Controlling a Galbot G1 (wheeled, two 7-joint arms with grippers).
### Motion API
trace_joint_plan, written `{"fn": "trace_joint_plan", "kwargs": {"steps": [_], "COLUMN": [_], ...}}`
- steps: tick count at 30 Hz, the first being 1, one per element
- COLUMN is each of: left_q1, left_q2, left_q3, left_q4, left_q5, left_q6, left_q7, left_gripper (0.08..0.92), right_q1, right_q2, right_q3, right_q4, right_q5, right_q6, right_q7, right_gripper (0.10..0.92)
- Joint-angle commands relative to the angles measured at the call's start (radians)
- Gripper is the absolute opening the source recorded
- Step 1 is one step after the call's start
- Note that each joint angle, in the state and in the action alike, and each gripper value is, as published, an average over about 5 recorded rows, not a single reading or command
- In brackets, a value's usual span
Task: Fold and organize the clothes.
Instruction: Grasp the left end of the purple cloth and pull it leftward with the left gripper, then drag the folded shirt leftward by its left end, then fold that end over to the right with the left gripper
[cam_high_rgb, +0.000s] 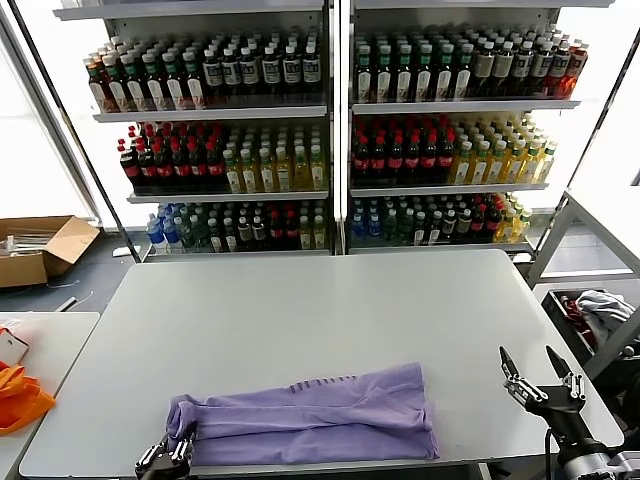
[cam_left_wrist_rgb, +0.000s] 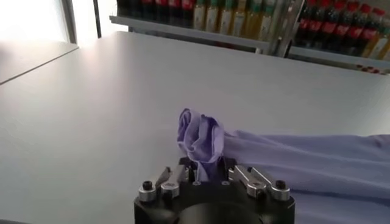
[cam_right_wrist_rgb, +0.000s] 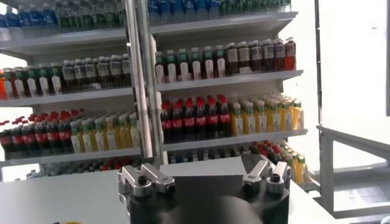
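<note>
The left gripper (cam_high_rgb: 166, 456) pinches the bunched left end of the shirt (cam_high_rgb: 310, 415), its jaws drawn in on the cloth. The shirt lies folded long along the table's (cam_high_rgb: 300, 310) near edge. It looks thin, light and limp, so it should sag and drag; ends or corners grip best. At near right, the right gripper (cam_high_rgb: 540, 378) hovers, jaws spread, holding nothing.

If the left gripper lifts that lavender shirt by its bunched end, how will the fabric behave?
Probably floppy: the lavender shirt crumples into soft gathers where the left gripper pinches it. It looks thin and light, so the rest would likely drape and trail across the table. The loose fold may well come undone.
</note>
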Motion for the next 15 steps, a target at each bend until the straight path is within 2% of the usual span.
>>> {"fn": "trace_joint_plan", "kwargs": {"steps": [1, 7, 15], "left_q1": [-0.034, -0.121, -0.192], "left_q2": [0.036, 0.176, 0.426], "left_q3": [-0.025, -0.204, -0.494], "left_q4": [-0.042, 0.025, 0.216], "left_q5": [-0.021, -0.161, -0.314], "left_q6": [0.0, 0.011, 0.026], "left_q7": [0.049, 0.074, 0.118], "left_gripper": [0.255, 0.119, 0.105], "right_q1": [0.0, 0.003, 0.001], "right_q2": [0.0, -0.008, -0.011], "right_q3": [0.009, 0.013, 0.006], "right_q4": [0.0, 0.004, 0.001], "right_q5": [0.026, 0.026, 0.025], "right_q6": [-0.006, -0.008, -0.007], "right_q7": [0.002, 0.001, 0.0], "right_gripper": [0.823, 0.823, 0.823]}}
